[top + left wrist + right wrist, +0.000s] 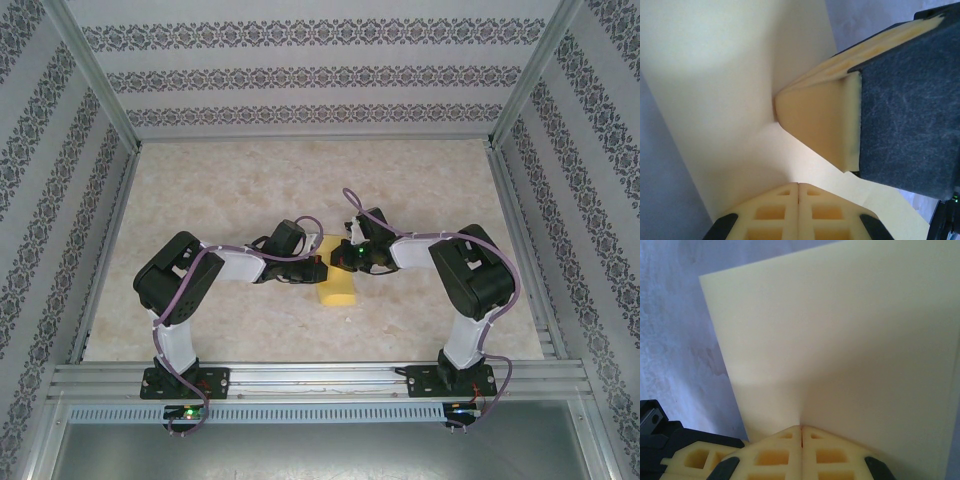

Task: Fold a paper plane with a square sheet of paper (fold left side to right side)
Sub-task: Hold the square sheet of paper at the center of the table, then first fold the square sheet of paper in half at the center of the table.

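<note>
The square sheet of paper [338, 291] lies in the middle of the table and looks like a narrow yellow rectangle from above. My left gripper [318, 268] comes in from the left and my right gripper [338, 260] from the right, and they meet over the sheet's far half. In the left wrist view the left gripper [798, 184] is shut, its tips pinching the paper [730, 90], with the right gripper's fingers [815, 120] close ahead. In the right wrist view the right gripper [801, 426] is shut too, its tips touching the paper [840, 330]. The paper sits between each pair of jaws.
The marbled tabletop [230, 190] is bounded by aluminium rails and patterned walls [300, 80]. Both arm bases stand on the near rail [320, 375]. The two arms' elbows spread out to the left and right of the sheet.
</note>
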Motion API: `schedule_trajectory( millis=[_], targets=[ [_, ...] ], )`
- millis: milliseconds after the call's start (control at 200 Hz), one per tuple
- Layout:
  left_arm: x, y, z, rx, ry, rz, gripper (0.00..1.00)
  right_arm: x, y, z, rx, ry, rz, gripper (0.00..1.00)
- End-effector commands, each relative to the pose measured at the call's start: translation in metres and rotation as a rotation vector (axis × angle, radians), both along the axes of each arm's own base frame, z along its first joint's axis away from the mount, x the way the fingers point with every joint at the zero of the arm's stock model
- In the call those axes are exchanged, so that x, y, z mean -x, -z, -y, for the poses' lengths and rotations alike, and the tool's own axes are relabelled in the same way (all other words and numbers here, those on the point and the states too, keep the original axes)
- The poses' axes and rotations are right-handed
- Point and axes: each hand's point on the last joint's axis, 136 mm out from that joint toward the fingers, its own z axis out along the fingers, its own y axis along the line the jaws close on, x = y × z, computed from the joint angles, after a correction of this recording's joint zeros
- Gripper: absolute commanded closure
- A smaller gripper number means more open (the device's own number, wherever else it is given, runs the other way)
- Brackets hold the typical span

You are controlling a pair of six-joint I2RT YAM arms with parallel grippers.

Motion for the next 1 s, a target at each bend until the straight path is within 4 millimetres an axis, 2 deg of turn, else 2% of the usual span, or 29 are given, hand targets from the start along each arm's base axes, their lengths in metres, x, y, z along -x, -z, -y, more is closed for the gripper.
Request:
schedule_trajectory(
  millis=[0,250,380,495,645,874,994],
  targets=[
    [0.026,0.017,-0.009,-0.071,0.036,-0.064,1.0,0.009,0.033,0.021,0.115,0.057,-0.072,1.0],
    [0.061,0.018,-0.022,-0.112,0.059,-0.097,1.0,0.015,0.045,0.037,0.154,0.077,-0.104,1.0],
    [0.077,0.015,-0.029,-0.129,0.064,-0.113,1.0,0.015,0.046,0.037,0.154,0.078,-0.105,1.0],
    [0.083,0.012,-0.032,-0.122,0.055,-0.116,1.0,0.016,0.045,0.034,0.141,0.068,-0.103,1.0],
    [0.075,0.001,-0.028,-0.095,0.029,-0.089,1.0,0.017,0.041,0.027,0.12,0.047,-0.093,1.0],
    [0.048,-0.037,-0.016,-0.029,0.003,0.0,1.0,0.018,0.039,0.022,0.11,0.034,-0.089,1.0],
    [0.038,-0.045,-0.006,-0.015,0.033,0.029,1.0,0.019,0.039,0.02,0.109,0.028,-0.086,1.0]
  ],
)
